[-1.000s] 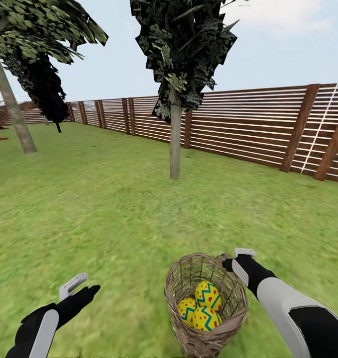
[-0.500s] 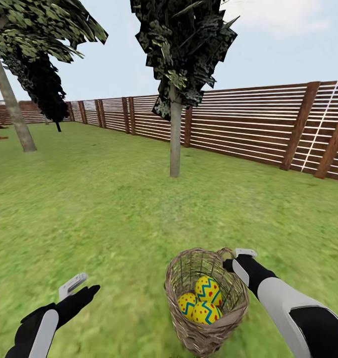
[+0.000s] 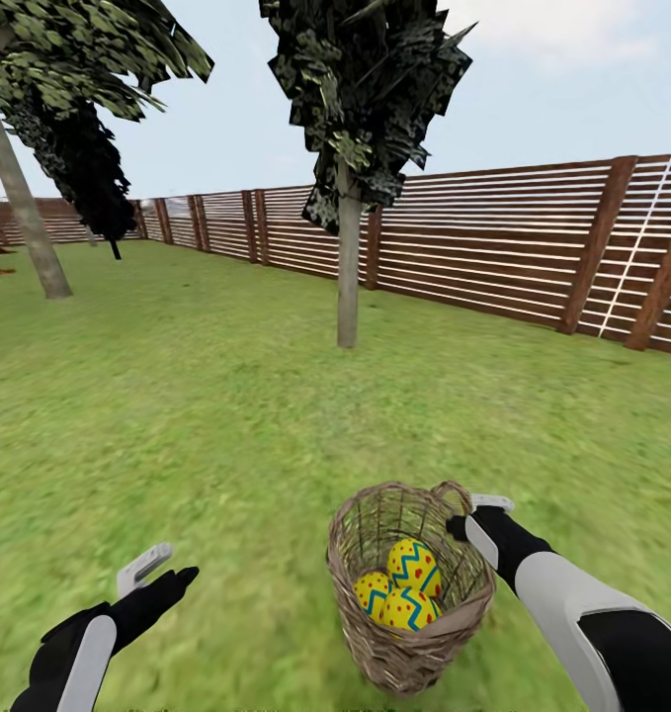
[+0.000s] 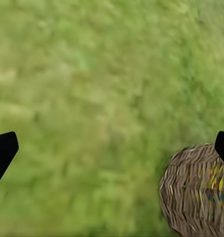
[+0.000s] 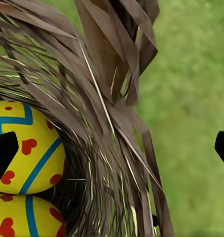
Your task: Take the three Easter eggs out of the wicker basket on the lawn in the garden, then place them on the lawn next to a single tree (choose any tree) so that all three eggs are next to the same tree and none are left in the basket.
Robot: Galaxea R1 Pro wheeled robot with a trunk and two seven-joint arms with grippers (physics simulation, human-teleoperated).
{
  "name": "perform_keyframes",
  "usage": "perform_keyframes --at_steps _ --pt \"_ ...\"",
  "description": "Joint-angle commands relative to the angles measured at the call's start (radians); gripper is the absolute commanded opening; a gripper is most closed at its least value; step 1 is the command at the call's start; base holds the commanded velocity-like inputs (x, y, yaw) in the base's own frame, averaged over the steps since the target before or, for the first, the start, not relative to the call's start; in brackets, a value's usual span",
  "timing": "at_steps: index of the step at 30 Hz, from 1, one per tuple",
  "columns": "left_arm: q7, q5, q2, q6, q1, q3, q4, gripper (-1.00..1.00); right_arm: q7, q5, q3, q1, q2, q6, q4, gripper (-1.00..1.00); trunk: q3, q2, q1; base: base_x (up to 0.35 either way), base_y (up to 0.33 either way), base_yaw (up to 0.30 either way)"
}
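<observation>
On the lawn (image 3: 197,396) of the fenced garden, the wicker basket (image 3: 411,648) is hanging tilted at the near right of the head view, its loop handle (image 3: 452,494) touching the right tool (image 3: 478,516). That tool is sitting at the far right rim of the basket, its tips hidden behind the weave, so I cannot tell from the head view how its fingers are standing. In the right wrist view the two dark fingertips (image 5: 3,153) are showing at opposite edges, spread wide, with the basket's rim and handle strands (image 5: 116,54) between them; whether they are pressing on the weave I cannot tell.

Inside the basket the three Easter eggs (image 3: 406,585) are lying together against its lower side, yellow with red dots and blue zigzags, touching one another. The right wrist view is showing two of them up close (image 5: 27,153), one above the other, just beside the woven wall.

The left tool (image 3: 160,574) is hovering over bare grass, well apart from the basket, its fingers spread with nothing between them. The left wrist view is catching the basket's outer side (image 4: 196,192) from outside, with egg colours glinting through the open weave.

Ahead, a slim-trunked tree (image 3: 348,277) is standing before the wooden fence (image 3: 493,257), and a thicker grey-brown trunk (image 3: 24,218) is rising at the far left.
</observation>
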Motion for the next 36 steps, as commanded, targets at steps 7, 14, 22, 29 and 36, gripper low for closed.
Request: perform_keyframes --at_steps 7,14,22,29,36 --pt "0.007 0.011 -0.002 0.005 -0.001 0.002 -0.001 1.0 -0.005 -0.01 0.009 0.0 -0.001 0.005 -0.002 1.0 -0.028 -0.002 0.003 0.0 0.0 0.0" --pt "0.007 0.011 -0.002 0.005 -0.001 0.002 -0.001 1.0 -0.006 -0.01 0.009 0.0 -0.001 0.005 -0.002 1.0 -0.055 -0.004 0.006 0.0 0.0 0.0" --pt "0.008 0.011 -0.002 0.005 0.0 0.002 -0.001 1.0 -0.005 -0.01 0.009 0.0 -0.001 0.005 -0.002 1.0 -0.078 -0.005 0.009 0.0 0.0 0.0" --pt "0.008 0.011 -0.002 0.005 0.0 0.002 -0.001 1.0 -0.005 -0.01 0.009 0.0 -0.001 0.004 -0.002 1.0 -0.078 -0.005 0.009 0.0 0.0 0.0" --pt "0.006 0.011 -0.002 0.004 -0.001 0.002 -0.001 1.0 -0.005 -0.01 0.009 0.0 -0.001 0.004 -0.002 -1.0 -0.078 -0.005 0.009 0.0 0.0 0.0"
